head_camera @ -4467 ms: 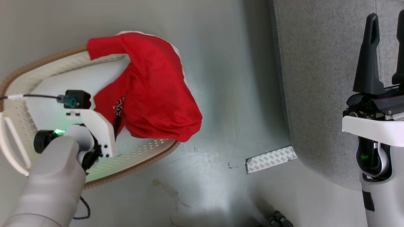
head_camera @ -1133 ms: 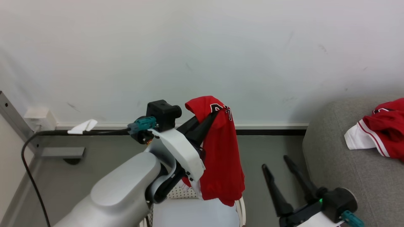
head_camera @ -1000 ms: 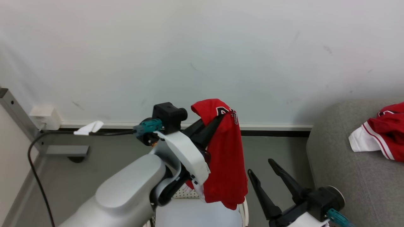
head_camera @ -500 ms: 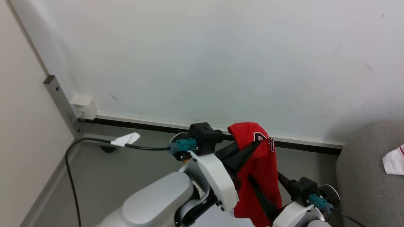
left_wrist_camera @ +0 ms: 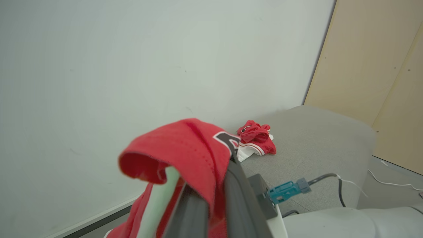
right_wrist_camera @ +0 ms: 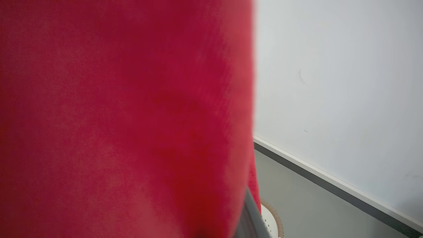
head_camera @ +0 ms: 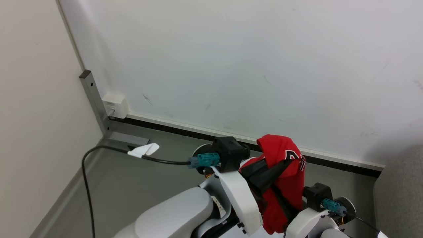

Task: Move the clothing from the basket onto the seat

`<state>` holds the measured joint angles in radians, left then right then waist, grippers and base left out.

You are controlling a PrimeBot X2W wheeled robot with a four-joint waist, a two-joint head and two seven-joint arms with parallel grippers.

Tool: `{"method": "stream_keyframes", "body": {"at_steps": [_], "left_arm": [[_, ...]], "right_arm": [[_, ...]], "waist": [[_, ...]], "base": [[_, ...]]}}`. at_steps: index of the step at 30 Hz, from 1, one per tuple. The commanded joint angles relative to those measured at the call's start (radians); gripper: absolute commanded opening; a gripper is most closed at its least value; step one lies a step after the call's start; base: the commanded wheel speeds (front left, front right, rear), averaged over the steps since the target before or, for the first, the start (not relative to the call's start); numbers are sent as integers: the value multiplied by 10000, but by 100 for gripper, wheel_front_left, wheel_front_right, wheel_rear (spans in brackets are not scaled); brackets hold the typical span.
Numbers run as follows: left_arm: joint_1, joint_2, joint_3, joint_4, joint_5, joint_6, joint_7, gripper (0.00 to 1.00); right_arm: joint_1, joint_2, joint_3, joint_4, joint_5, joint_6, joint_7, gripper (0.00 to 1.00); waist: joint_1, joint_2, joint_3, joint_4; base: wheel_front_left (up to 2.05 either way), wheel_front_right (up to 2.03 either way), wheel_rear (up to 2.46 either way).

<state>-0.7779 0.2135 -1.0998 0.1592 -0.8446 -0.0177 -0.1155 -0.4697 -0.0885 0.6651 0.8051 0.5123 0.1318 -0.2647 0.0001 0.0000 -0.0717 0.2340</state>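
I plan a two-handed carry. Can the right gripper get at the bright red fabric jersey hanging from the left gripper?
Probably yes. The bright red fabric jersey hangs from the shut left gripper, and the right gripper is close against its lower part, nothing between them. Its grip is unclear.

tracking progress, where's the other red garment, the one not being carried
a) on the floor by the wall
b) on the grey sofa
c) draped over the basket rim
b: in the left wrist view the crumpled red garment with white trim lies on the grey sofa.
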Motion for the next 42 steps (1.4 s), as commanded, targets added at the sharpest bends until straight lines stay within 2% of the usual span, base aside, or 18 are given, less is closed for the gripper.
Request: {"method": "stream_keyframes", "body": {"at_steps": [1,7,12,16,21,22,23,24,35,42], "left_arm": [[132,85,48,-21,-120,32,19,0],[139,213,109,70,-124,134,-36,0],[374,461,183,298,-228,245,-143,0],[812,789,224,694,-288,378,-279,0],[1238,961,172,935,-366,341,-522,0],[1301,964,128,948,-379,299,-565,9],[1358,986,103,954,-407,269,-580,47],[1383,990,75,953,-401,225,-583,100],[1563,1144,-20,775,-91,362,-861,100],[1588,1271,11,729,45,452,-1063,100]], "right_arm": [[-92,0,17,12,112,-23,8,0],[-64,-129,-191,-211,241,-23,8,0],[179,-253,-917,-747,312,-23,5,0],[251,-300,-1277,-1136,190,-23,3,0],[449,-469,-1921,-1855,87,-23,5,0],[481,-521,-2059,-1995,36,-23,5,0],[495,-559,-2169,-2126,-29,-23,5,0],[511,-614,-2338,-2249,-80,-23,3,0],[713,-857,-4103,-3426,-776,-23,5,0],[898,-1076,-4698,-4029,-1206,-23,5,0]], "waist": [[-1,0,10,7],[-1,0,60,-88],[-1,0,146,-286],[-1,0,253,-628],[-1,0,380,-1071],[-1,0,403,-1161],[-1,0,428,-1278],[-1,0,448,-1375],[-1,0,718,-2947],[-1,0,964,-4124]], "base": [[0,0,0],[0,0,0],[0,0,0],[0,0,0],[0,0,0],[0,0,0],[0,0,0],[0,0,0],[0,0,0],[0,0,0]]}}
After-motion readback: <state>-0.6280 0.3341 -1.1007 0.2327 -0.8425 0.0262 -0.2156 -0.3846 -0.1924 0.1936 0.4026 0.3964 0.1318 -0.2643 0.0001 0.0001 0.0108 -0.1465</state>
